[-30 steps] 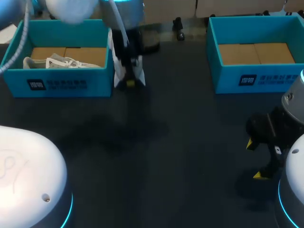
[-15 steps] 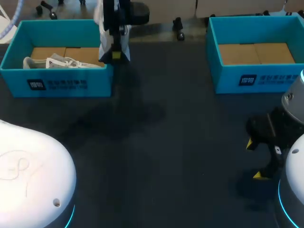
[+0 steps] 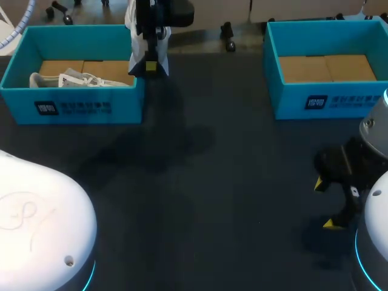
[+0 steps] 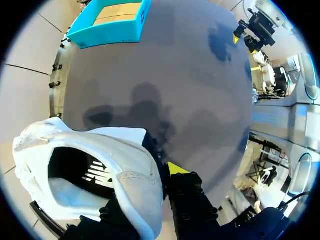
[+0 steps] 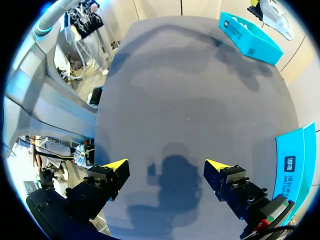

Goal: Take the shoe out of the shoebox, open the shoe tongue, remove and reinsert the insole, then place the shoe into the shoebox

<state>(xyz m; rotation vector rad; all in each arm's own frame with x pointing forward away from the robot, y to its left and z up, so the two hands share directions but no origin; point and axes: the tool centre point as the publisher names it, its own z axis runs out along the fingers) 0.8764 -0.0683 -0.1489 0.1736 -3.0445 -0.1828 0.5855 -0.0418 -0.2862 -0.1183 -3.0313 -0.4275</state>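
Nearest, our right pincer [image 3: 325, 204] hangs released over the dark desk [image 3: 230, 170]. Beyond stand the right shoebox [image 3: 315, 100] and, well apart, the left shoebox [image 3: 73, 106], with a second shoe [image 3: 79, 79] lying inside. By that box's far right corner our left pincer [image 3: 150, 65] grasps the white shoe [image 4: 127, 172], held above the desk.

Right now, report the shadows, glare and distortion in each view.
Head view: soft, blurred shadows spread on the table below the left end effector and around the right end effector. Left wrist view: fisheye bends the table edge; the held shoe looms large and bright. Right wrist view: that end effector's own shadow lies on the table between its open fingers.
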